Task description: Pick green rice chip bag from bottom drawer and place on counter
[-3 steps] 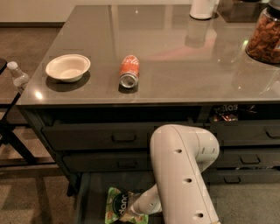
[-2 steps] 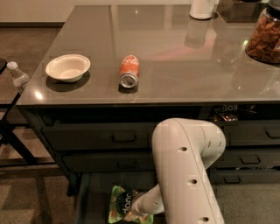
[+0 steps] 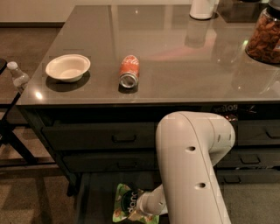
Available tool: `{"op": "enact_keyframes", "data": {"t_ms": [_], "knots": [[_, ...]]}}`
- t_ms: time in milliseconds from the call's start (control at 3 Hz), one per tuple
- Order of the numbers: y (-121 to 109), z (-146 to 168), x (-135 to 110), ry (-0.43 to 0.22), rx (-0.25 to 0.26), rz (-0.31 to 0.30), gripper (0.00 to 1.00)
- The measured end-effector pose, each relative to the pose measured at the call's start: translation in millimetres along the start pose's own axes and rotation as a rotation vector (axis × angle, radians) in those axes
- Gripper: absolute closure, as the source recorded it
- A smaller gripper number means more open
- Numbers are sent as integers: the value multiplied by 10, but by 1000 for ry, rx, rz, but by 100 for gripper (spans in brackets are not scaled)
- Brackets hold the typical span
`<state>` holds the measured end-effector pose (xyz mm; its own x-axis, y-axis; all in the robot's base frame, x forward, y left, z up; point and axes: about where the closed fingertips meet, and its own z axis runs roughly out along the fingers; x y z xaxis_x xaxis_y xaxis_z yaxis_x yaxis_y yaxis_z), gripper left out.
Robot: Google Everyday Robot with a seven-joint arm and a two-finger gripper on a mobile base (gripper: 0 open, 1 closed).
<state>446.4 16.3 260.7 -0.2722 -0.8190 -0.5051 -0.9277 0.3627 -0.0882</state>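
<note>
Compared with one second ago, the big white arm (image 3: 192, 166) has moved a little to the right and its elbow stands a bit higher in front of the drawers, and the bag (image 3: 126, 204) has moved a small way to the right together with it. The bag lies in the open bottom drawer (image 3: 94, 197), below the front left part of the counter (image 3: 175, 48), and it now seems slightly more raised at its top than in the earlier picture. The claw (image 3: 140, 210) is low in that drawer, at the right edge of the bag and touching it, and it is already pinching the bag. Because bag and arm moved together, I judge that the grasp is made and the lift is only starting; the bag is not yet out of the drawer. On the counter nothing has changed: the red can (image 3: 129, 71) lies on its side near the front edge, the white bowl (image 3: 68, 68) sits near the front left corner, the jar (image 3: 264, 37) stands at the right edge, and a white container (image 3: 202, 8) is at the far edge. For placing, I think the free part of the front edge between can and jar is a good place.
</note>
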Motion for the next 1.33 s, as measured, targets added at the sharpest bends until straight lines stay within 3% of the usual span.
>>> {"op": "enact_keyframes", "data": {"t_ms": [333,1000,1333], "knots": [[-86,-193,-55,-52,24,9,100],[-309,-1277,62,-70,162,10,100],[-309,-1277,62,-70,162,10,100]]}}
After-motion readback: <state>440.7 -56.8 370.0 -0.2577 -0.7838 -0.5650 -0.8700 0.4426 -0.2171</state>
